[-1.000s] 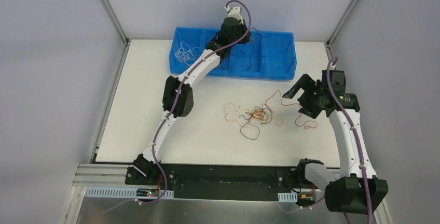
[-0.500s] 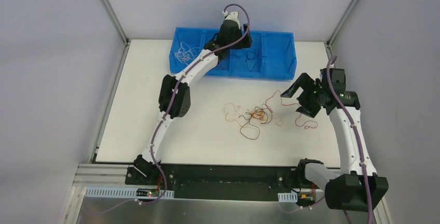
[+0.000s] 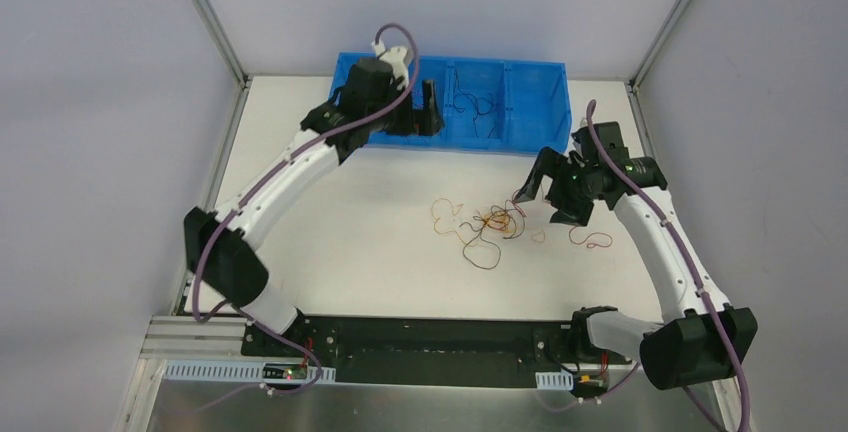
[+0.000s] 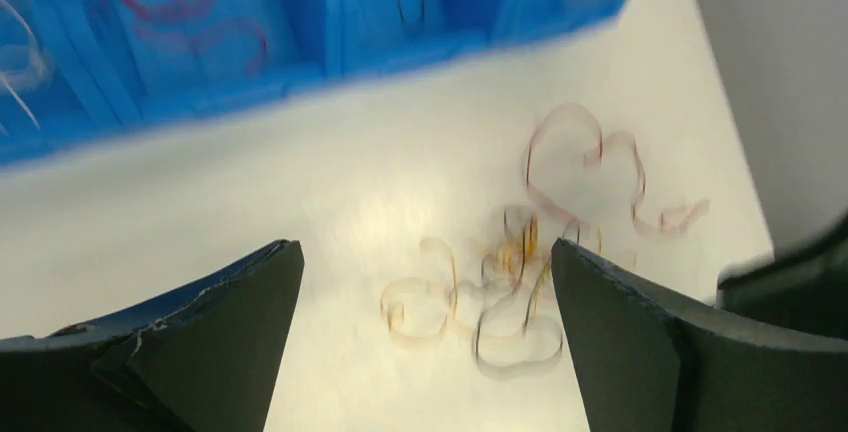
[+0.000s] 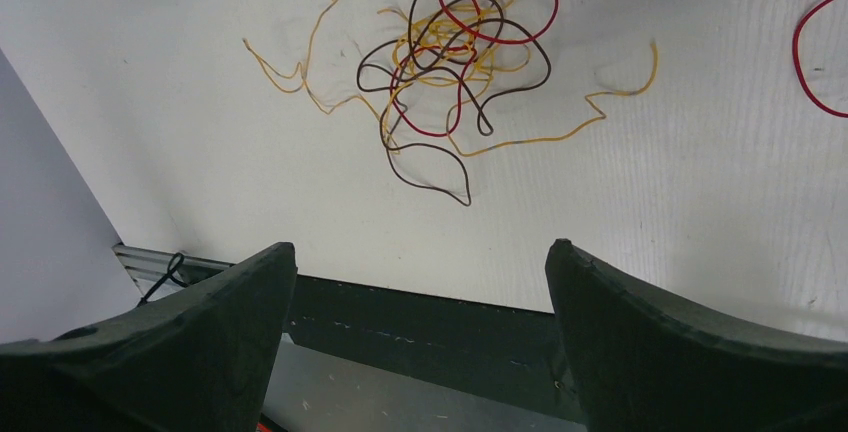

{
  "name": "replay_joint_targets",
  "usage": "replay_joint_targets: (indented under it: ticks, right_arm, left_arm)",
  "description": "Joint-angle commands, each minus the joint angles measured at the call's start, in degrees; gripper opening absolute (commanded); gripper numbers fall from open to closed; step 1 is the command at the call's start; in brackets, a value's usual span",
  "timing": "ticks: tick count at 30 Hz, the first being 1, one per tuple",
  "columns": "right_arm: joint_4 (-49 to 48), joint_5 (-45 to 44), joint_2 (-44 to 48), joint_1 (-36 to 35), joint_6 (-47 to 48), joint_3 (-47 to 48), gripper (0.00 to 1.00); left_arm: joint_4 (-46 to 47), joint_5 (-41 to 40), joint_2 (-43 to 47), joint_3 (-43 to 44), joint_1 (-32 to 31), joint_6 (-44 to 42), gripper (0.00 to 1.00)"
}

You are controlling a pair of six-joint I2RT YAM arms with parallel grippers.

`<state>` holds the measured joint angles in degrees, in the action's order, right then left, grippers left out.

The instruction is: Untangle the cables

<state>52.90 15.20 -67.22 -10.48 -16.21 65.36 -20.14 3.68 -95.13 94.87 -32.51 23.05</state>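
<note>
White tabletop [image 3: 350,252] between grey walls, a blue bin [image 3: 520,137] at its far edge; the cables [image 3: 492,222] lie knotted near the middle, orange, red and dark strands looped through one another, a loose red strand [image 3: 592,242] just beside. Our left hand [image 4: 425,262] is spread and empty near the bin, our right hand [image 5: 420,262] spread and empty above the knot. We judge these wires feather-light, limp yet springy, so we would pinch a free outer end, say the orange tail [image 5: 622,89]
</note>
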Motion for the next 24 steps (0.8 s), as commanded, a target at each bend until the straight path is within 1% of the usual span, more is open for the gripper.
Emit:
replay_joint_targets:
  ticks: [1, 2, 4, 6, 8, 12, 15, 17, 20, 24]
  right_arm:
    - [1.35, -4.46, -1.47, -3.01, 0.64, -1.37, 0.99]
    - [0.4, -5.26, -2.2, -4.05, 0.28, -2.31, 0.99]
    - [-1.32, -7.57, -4.49, -5.67, -0.09, -3.47, 0.99]
    - [-1.4, -10.18, -6.37, -6.55, 0.05, -3.55, 0.97]
    - [-1.87, -12.29, -7.63, -6.69, 0.24, -3.82, 0.93]
    - [-3.87, -13.23, -10.12, -6.66, 0.42, -4.57, 0.84]
    - [-5.5, -13.86, -13.08, -6.62, 0.73, -4.38, 0.81]
    - [-6.43, -13.36, -15.16, -6.63, 0.83, -3.91, 0.81]
    - [-7.96, -12.68, -17.88, -6.6, 0.74, -2.88, 0.82]
    - [-9.81, -11.41, -21.09, -6.63, 0.75, -1.84, 0.84]
  left_arm:
    - [-0.84, 10.94, 9.68, -21.98, -1.34, -2.66, 0.99]
    - [0.87, 11.21, 11.69, -25.96, -1.58, -2.83, 0.99]
    - [3.76, 12.55, 14.37, -31.29, -1.81, -3.1, 0.99]
    - [5.01, 13.05, 14.01, -33.31, -2.05, -3.6, 0.99]
    - [6.47, 14.74, 12.09, -33.77, -2.95, -3.92, 0.96]
    - [9.02, 13.85, 6.85, -31.99, -7.21, -3.47, 0.89]
    - [10.51, 12.66, 1.83, -29.58, -9.15, -2.87, 0.89]
    - [10.94, 11.39, -1.37, -27.51, -9.88, -2.77, 0.91]
    - [11.42, 8.66, -5.96, -24.37, -10.79, -3.79, 0.98]
    - [11.24, 7.02, -11.68, -19.89, -11.74, -5.57, 0.99]
